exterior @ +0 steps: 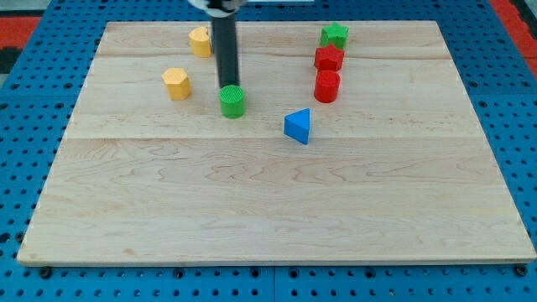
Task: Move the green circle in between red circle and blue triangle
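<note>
Rod's lower end, my tip (228, 87), carrying no jaws, is sitting against the top edge of the green circle (232, 101). That circle is lying left of the blue triangle (298, 127) and well left of the red circle (326, 85).

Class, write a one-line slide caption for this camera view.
My tip sits just above the green circle, which lies left of the blue triangle and red circle.
</note>
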